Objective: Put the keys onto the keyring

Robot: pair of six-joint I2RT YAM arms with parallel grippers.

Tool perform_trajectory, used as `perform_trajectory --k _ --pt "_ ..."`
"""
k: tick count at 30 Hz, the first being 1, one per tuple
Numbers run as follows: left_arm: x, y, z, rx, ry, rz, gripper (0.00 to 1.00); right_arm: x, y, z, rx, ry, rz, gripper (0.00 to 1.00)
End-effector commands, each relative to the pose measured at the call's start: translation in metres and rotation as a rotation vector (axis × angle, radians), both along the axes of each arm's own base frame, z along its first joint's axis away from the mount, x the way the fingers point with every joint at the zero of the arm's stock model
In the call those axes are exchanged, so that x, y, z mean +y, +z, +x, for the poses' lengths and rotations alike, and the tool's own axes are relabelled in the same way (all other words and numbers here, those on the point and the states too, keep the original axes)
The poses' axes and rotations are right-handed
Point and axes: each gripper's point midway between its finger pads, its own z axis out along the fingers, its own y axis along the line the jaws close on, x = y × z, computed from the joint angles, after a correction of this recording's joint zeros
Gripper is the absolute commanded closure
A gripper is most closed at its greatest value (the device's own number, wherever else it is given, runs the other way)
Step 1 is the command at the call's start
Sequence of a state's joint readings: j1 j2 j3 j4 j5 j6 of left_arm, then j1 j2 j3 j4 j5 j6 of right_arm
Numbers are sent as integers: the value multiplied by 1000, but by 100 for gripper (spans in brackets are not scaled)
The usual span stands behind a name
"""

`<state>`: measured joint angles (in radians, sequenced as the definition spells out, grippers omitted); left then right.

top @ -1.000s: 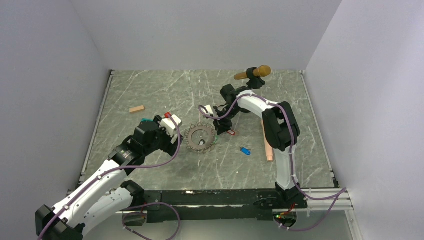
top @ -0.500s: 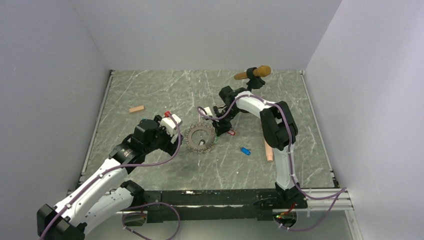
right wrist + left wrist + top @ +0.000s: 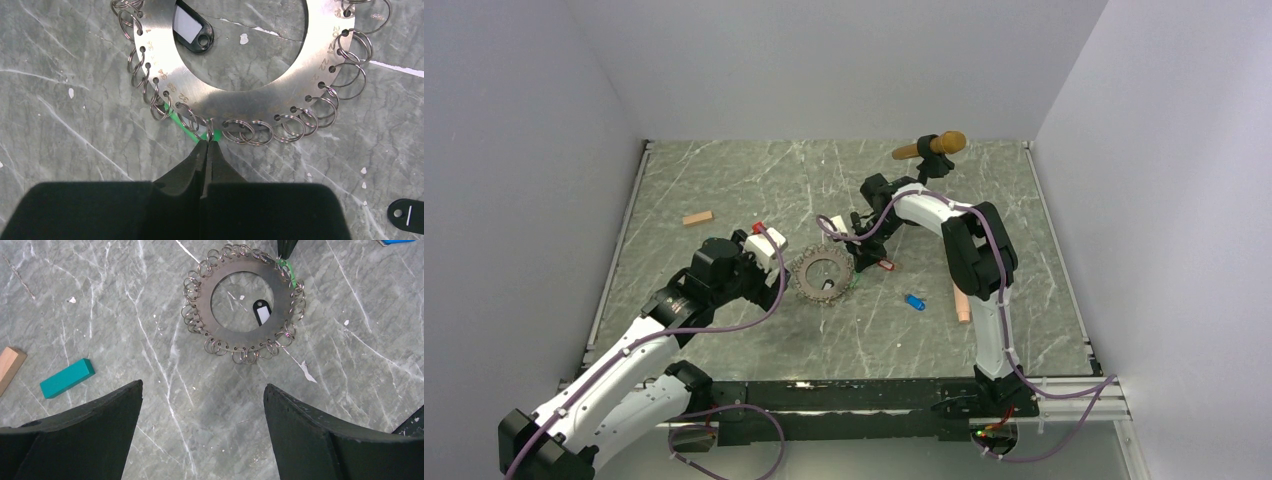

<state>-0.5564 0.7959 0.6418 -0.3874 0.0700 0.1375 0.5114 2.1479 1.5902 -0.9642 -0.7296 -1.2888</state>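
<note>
The keyring [image 3: 824, 275] is a flat metal ring plate [image 3: 250, 95] edged with many small split rings, lying mid-table. My right gripper [image 3: 209, 142] is shut, its tips pinching one upright split ring at the plate's near edge. A green key tag [image 3: 182, 127] lies partly hidden under that edge. A black tag [image 3: 192, 25] lies inside the plate's hole. A red-tagged key [image 3: 886, 266] and a blue-tagged key [image 3: 914, 302] lie on the table right of the keyring. My left gripper [image 3: 203, 385] hangs open and empty above bare table, short of the keyring [image 3: 240, 335].
A teal block [image 3: 66, 378] and a wooden block [image 3: 697, 218] lie left of the keyring. A wooden stick [image 3: 961, 295] lies to the right, a brown-headed microphone-like object [image 3: 934, 145] at the back. Another black tag [image 3: 407, 215] lies near the right gripper.
The right gripper's jaws have closed onto a split ring at the keyring's edge. The left arm has barely moved and stays open.
</note>
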Motion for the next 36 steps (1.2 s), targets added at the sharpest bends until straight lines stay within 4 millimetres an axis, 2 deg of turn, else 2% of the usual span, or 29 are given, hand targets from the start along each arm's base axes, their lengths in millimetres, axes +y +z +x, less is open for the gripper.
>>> perform_trajectory --k 1,4,9,13,18,24,30,36 --pt "-6 23 6 -51 -13 -40 6 6 16 4 -39 34 37 100" --pt "-5 23 7 -54 -12 -40 6 6 28 1 -41 37 50 100" --pt "-6 23 7 -52 -17 -43 5 12 64 -3 -41 3 83 100" --pt "-6 21 7 -43 -18 -44 6 22 84 -14 -13 -16 82 100" --pt "-7 20 7 -38 -25 -44 5 34 91 -30 33 -17 16 100" --pt "-9 23 6 -43 -40 -57 5 45 96 -37 64 -40 -34 100" --pt "-21 44 -5 -129 -148 -163 4 50 121 -43 40 -26 19 100" --pt "-19 57 -6 -181 -160 -230 5 52 134 -49 40 -14 53 100"
